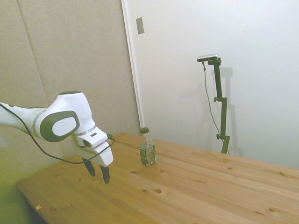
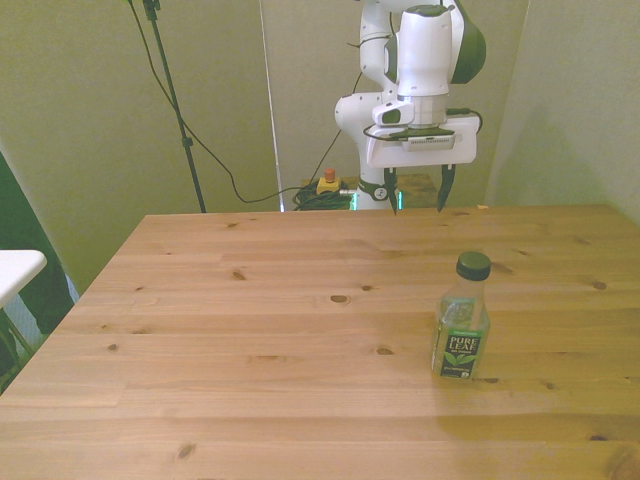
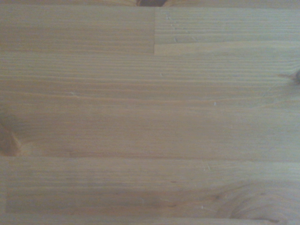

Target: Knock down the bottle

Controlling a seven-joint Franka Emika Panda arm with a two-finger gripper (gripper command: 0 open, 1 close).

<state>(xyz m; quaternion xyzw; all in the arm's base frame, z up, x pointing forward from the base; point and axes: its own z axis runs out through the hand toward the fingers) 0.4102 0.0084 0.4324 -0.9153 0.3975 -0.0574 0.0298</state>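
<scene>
Pure Leaf bottle (image 2: 461, 331) is standing upright on the bench (image 2: 250, 330); jaws (image 2: 417, 192) are hanging wide open, empty, well apart.

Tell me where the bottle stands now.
The bottle stands upright on the table, toward the front view's right, apart from the open gripper.

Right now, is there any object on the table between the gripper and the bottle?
No, nothing visible stands between them. The gripper hangs open over the table's far edge, and the bottle stands upright alone nearer the camera, toward the front view's right. Only bare table lies between them, and the wrist view shows just wood.
</scene>
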